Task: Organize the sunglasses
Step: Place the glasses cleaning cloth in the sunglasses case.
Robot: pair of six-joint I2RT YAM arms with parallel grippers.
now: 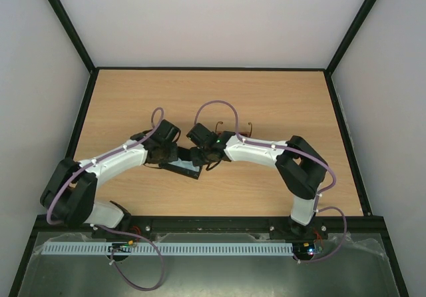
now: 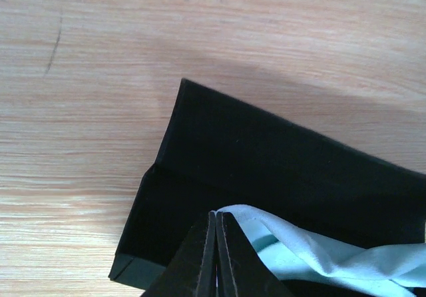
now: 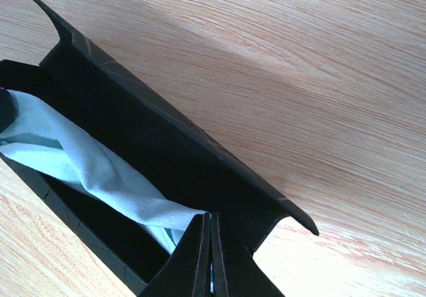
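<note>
The light wooden table carries the open black rectangular case, with the pale blue cloth lying lengthwise inside. The brown-framed sunglasses lie outside it, just beyond the right wrist. The left gripper and right gripper are clamped tight, each apparently pinching a cloth end (lift both evenly, so the case stays put).

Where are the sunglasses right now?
Top view: the sunglasses lie on the table near its middle, just past the right arm's wrist, beyond the black case holding the pale blue cloth.
</note>
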